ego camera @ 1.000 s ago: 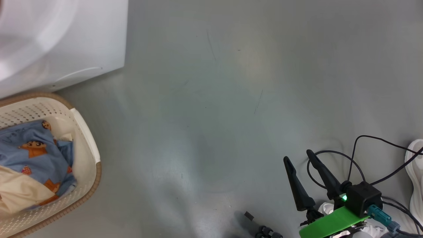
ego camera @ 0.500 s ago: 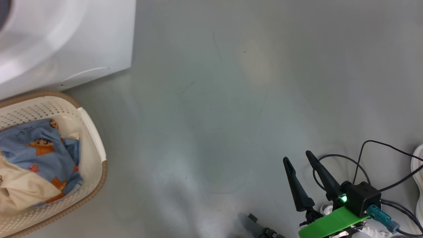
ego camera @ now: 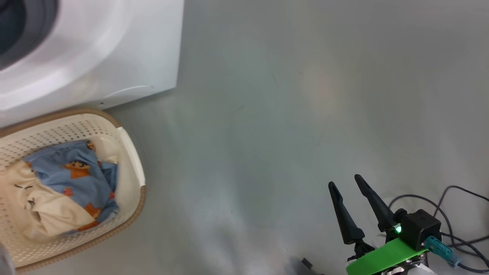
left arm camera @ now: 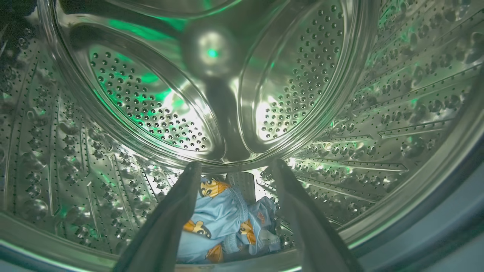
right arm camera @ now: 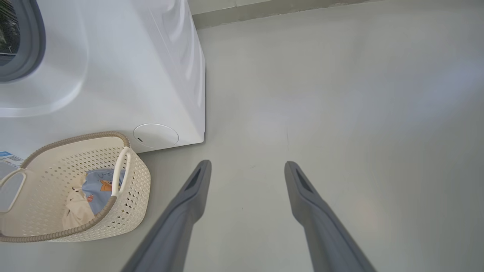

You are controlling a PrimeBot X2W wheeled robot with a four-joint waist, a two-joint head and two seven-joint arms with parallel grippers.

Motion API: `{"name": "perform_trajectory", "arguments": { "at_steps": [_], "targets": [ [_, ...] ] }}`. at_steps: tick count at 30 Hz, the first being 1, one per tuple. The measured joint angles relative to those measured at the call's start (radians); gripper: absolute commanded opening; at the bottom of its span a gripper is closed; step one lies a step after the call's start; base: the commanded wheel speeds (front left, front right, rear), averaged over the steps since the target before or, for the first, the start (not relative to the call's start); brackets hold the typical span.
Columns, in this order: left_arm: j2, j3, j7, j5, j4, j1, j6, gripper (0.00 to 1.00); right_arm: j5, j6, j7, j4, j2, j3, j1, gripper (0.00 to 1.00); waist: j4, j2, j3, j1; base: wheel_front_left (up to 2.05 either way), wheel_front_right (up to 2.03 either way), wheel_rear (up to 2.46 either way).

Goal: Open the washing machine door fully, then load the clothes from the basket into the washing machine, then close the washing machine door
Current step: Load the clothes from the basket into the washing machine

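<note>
Peeking over at this, the left gripper [left arm camera: 236, 163] sits inside the washing machine [ego camera: 114, 49], jaws spread wide and holding nothing. One blue cartoon garment [left arm camera: 223, 219] lies low in the drum [left arm camera: 151, 113] right under them, so I'd guess that piece is delivered. More clothes [ego camera: 76, 179] wait in the basket [ego camera: 131, 168] just beside the machine. Right gripper [ego camera: 345, 180] hangs wide open over bare floor [ego camera: 267, 114] near some black cables [ego camera: 415, 196], nothing blocking the way
</note>
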Motion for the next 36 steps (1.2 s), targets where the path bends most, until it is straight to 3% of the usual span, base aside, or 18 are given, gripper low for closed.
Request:
{"name": "perform_trajectory", "arguments": {
  "at_steps": [13,36],
  "targets": [
    [-0.094,0.003,0.000,-0.023,0.021,0.119,-0.004,1.00,0.000,0.000,0.000,0.014,-0.018,0.000,-0.010,1.00,0.084,0.0000,-0.089,0.0000,0.00,0.00,0.00],
    [-0.250,-0.056,0.000,-0.050,-0.174,0.449,-0.099,1.00,-0.011,0.000,0.000,0.035,-0.030,-0.048,-0.005,1.00,0.229,0.0000,-0.282,0.0000,0.00,0.00,0.00]
  ]
}}
